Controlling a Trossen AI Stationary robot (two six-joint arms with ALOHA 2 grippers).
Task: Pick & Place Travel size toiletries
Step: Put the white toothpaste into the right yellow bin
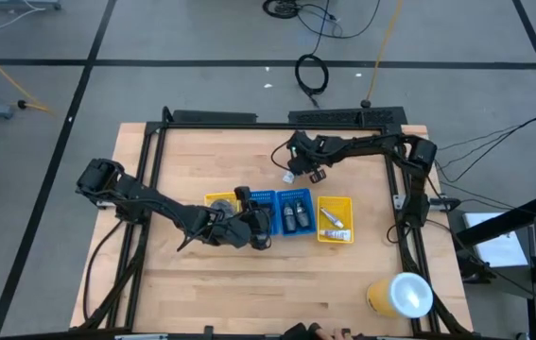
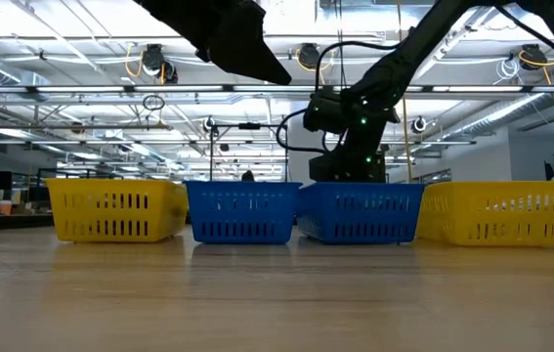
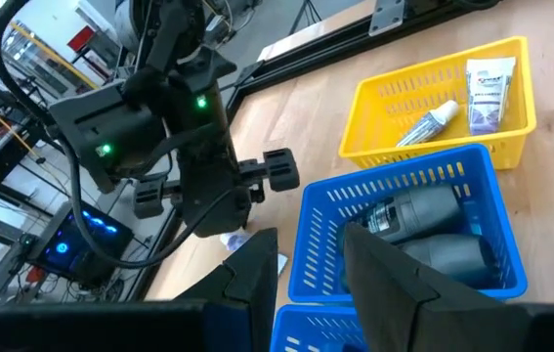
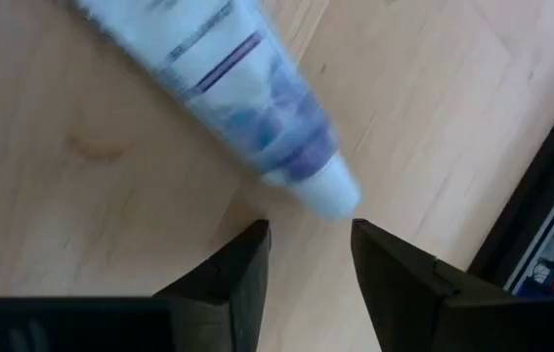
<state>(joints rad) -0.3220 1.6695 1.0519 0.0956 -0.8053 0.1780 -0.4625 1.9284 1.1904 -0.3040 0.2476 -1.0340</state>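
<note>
So the bench (image 1: 249, 283) is pale wood planks with a black frame round it, and four slatted plastic trays sit in a row mid-frame in the high view: a yellow tray (image 1: 218, 201), two blue ones (image 1: 294, 212), then another yellow tray (image 1: 335, 219) on the right. The right-hand blue tray holds stubby dark bottles (image 3: 423, 220), rounded and matte. The far yellow one has small white tubes (image 3: 425, 122), soft and crimped.

The right pincer (image 1: 298, 168) hangs above centre in the high view, past the trays, over a white tube (image 4: 247, 108) lying flat on the wood. Only the right wrist view shows it close: blue print, white cap end, fingers apart with the cap just ahead of the gap, not touching.

The left pincer (image 3: 311, 264) sits over the blue trays, fingers apart, nothing between them.

Low view gives what the others can't: the four trays side on and a big hall behind with ceiling trusses and lights. A large yellow-and-white cylinder (image 1: 402, 295) stands at the lower right of the bench.
</note>
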